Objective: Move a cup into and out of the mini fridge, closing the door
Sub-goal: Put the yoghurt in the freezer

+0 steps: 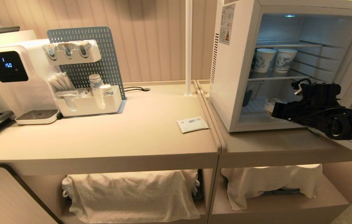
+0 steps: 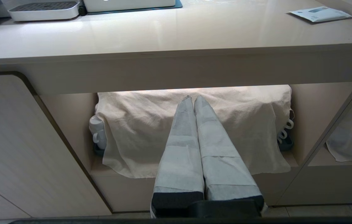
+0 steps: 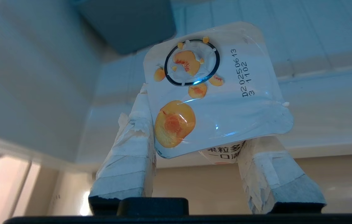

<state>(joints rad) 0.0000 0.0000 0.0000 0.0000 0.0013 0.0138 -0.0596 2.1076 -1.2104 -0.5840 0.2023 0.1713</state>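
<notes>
The right gripper reaches into the open mini fridge at the surface's right end, its taped fingers clamped on either side of the cup, whose peach-printed foil lid sits between them above the lowest shelf. The left gripper hangs below the surface edge, fingers together.

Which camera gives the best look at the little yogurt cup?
The right wrist view: the cup fills the picture, peach-printed lid facing the camera, clamped in the right pincer. The head view shows only a white sliver behind that arm, at the fridge's bottom. The left wrist view misses it.
</notes>
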